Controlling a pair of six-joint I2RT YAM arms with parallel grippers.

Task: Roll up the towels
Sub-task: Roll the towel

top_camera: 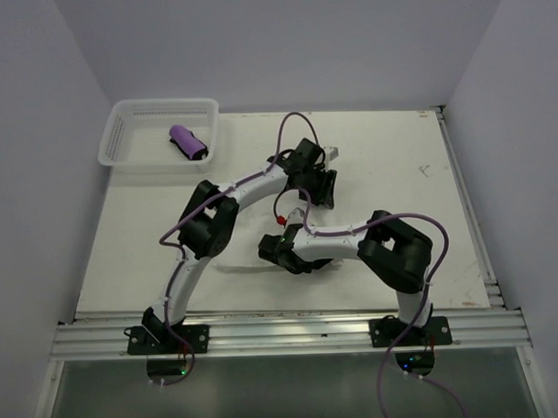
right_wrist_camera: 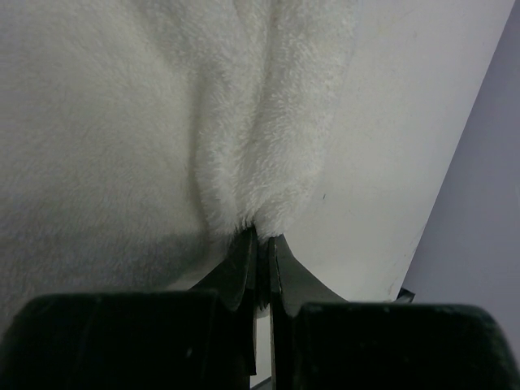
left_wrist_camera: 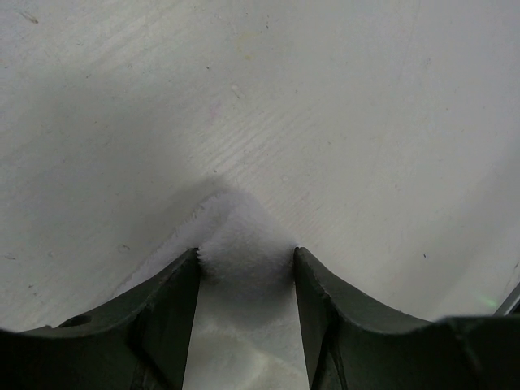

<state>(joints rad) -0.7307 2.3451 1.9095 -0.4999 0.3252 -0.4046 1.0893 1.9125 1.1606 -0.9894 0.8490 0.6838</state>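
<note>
Overhead view of a white table with two black-and-white robot arms reaching in from the bottom edge of the frame. In the upper left sits a white mesh basket. Inside it lies the purple towel, rolled into a short bundle with dark trim at one end.

The white towel lies on the table at the centre of the frame, under both arms. It is hard to make out from above because it nearly matches the tabletop.

The left gripper is at the centre of the overhead frame, above the right gripper, which is just below centre.

In the left wrist view, the two dark fingers rise from the bottom of the frame and stand apart. A corner of the fluffy white cloth fills the gap and touches both inner faces. Whether they are squeezing it cannot be told. Bare table fills the upper part of that frame.

In the right wrist view, the fingers are pressed together at the bottom centre. They pinch a raised fold of the white towel. The pile spreads across the upper left, with bare table along the right.
</note>
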